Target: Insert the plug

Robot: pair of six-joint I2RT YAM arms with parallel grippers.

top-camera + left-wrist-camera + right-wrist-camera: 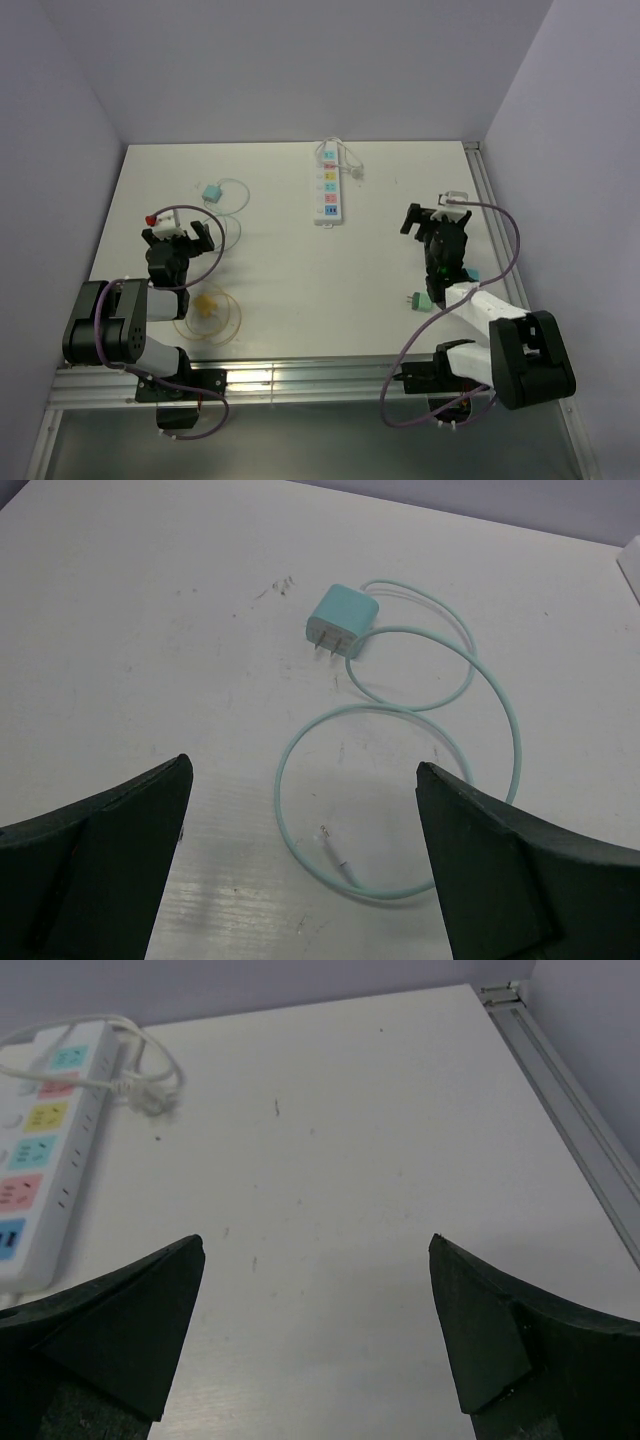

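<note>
Top external: shows a white table [280, 270] with a white power strip [329, 195] lying flat at far centre, coloured sockets up. Finds the left gripper [183, 232] at the left, jaws wide, holding nothing; likewise the right gripper [437, 216] at the right, wide and bare. Places the teal charger plug [341, 622] just far of the left gripper, prongs facing near, well apart from the strip, its cable [279, 780] looped nearer. Puts a second green plug [421, 300] beside the right arm.
</note>
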